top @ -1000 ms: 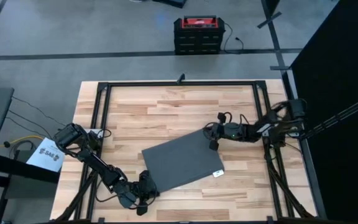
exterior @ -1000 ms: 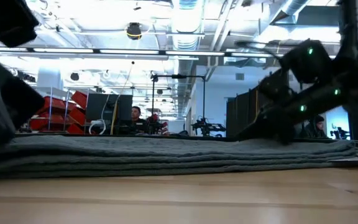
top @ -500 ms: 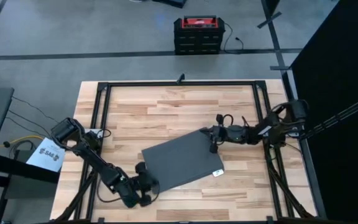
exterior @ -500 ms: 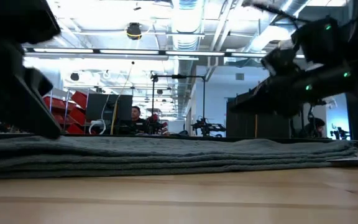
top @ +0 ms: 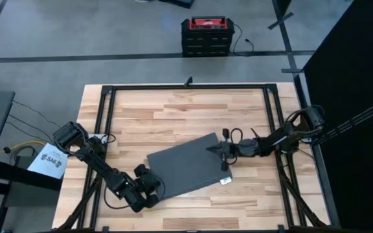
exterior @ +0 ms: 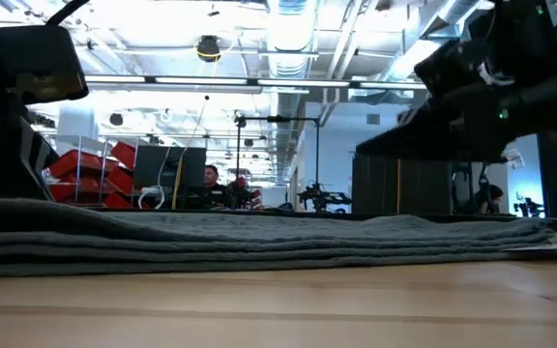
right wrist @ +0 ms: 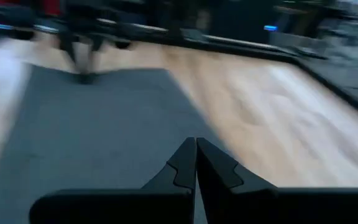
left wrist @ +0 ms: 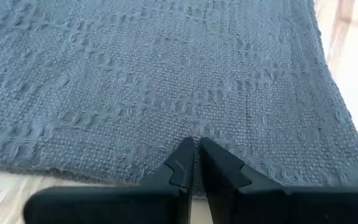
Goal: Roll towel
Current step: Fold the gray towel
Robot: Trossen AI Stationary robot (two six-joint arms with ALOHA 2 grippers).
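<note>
The dark grey towel point(top: 190, 166) lies flat in several layers on the wooden table, skewed, with its white tag point(top: 225, 180) at the near right corner. My left gripper point(top: 157, 187) is shut, and its tips point(left wrist: 196, 143) are at the towel's left edge point(left wrist: 166, 177). My right gripper point(top: 214, 149) is shut too and hovers over the towel's right edge near the far right corner. The right wrist view point(right wrist: 196, 143) shows it blurred above the cloth. In the low view the towel point(exterior: 278, 242) shows as stacked layers, with the right arm point(exterior: 482, 97) above it. My left gripper's shut fingertips point(left wrist: 182, 163) point steeply down at the towel by its left edge, low over the cloth. Whether they touch the towel, I cannot tell.
A black metal frame point(top: 186, 86) runs around the tabletop. Bare wood point(top: 173, 113) lies beyond the towel toward the far edge. A red and black case point(top: 204, 29) stands on the floor behind the table.
My left gripper has moved from the table's near edge up to the towel's left edge. My right gripper has moved toward the near edge, along the towel's right side, and stands higher in the low view. There the towel's left end also stands a little higher.
</note>
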